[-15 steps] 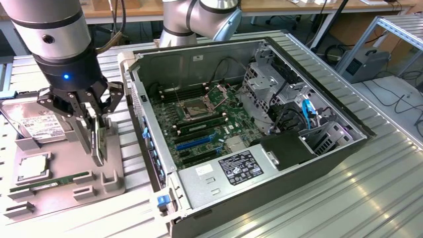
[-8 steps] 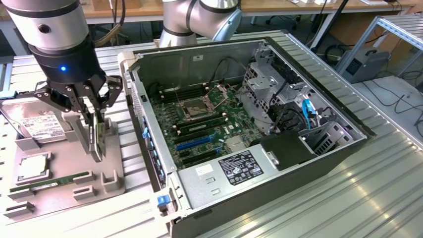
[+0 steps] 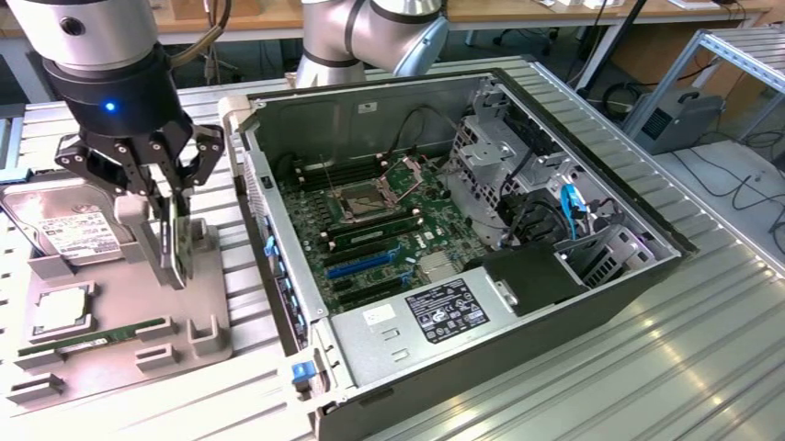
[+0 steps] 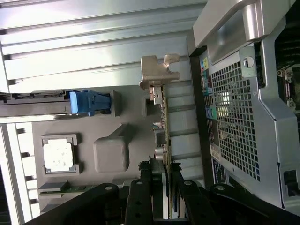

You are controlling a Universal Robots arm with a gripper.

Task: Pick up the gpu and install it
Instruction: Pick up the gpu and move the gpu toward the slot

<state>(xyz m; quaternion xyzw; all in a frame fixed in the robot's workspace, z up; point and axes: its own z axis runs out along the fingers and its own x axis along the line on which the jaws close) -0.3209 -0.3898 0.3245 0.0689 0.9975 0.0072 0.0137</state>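
Exterior, tool (image 3: 169,241): closed on the gpu (image 3: 184,266), gripping near its top edge
Exterior, gpu: upright on edge at the grey holder tray (image 3: 123,367), on the exterior view's left of the open computer case (image 3: 368,110)
Exterior, tray: hard drive (image 3: 73,234), processor (image 3: 62,310) and memory stick (image 3: 92,337) lying on it
Wrist, tool (image 4: 161,183): black fingers (image 4: 139,197) on either face of the gpu (image 4: 162,117)
Wrist, gpu: edge-on, silver bracket (image 4: 157,70) at far end, near the case's perforated panel (image 4: 234,122)
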